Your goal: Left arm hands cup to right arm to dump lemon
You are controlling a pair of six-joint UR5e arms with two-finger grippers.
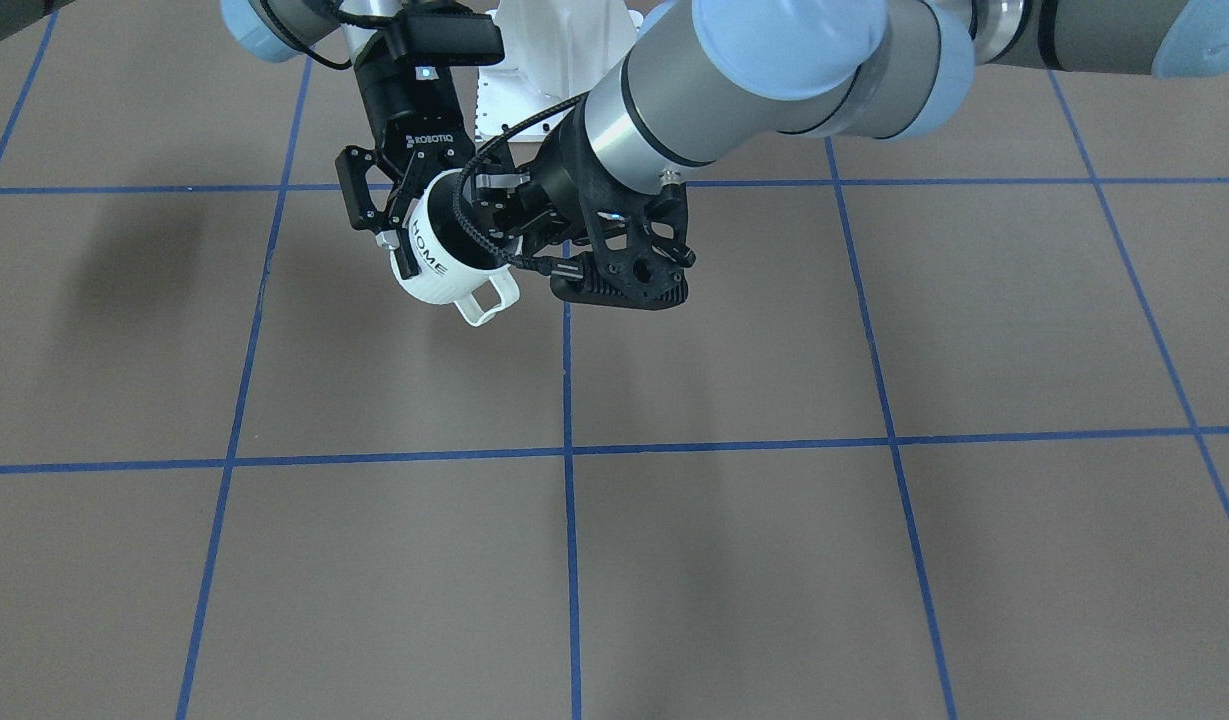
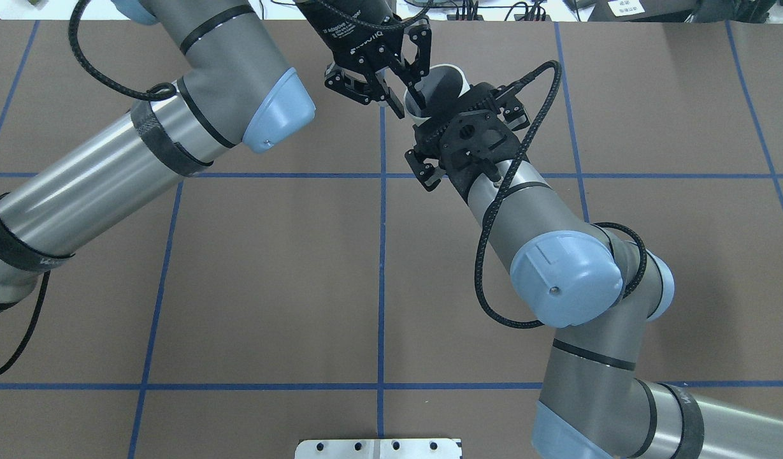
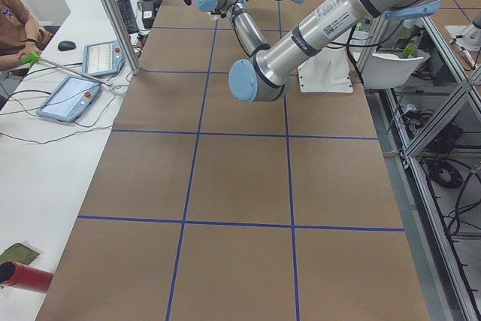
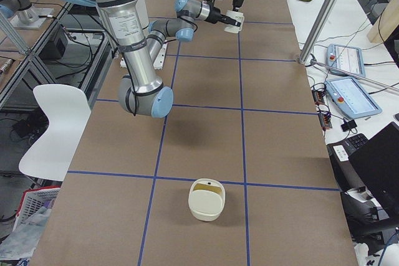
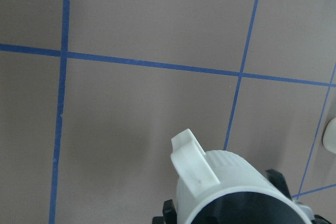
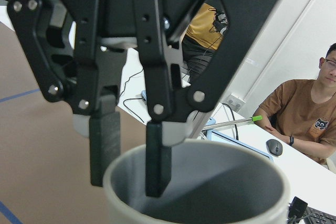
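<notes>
Cup [image 1: 442, 268] aloft, contents hidden

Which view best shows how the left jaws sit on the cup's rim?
Right wrist-mounted: up close, one left jaw is inside the cup, the other outside its wall. Overhead shows them at the rim from above. Front-facing hides the inner jaw. Left wrist sees the cup's outside and dark opening; side views are too distant.
</notes>
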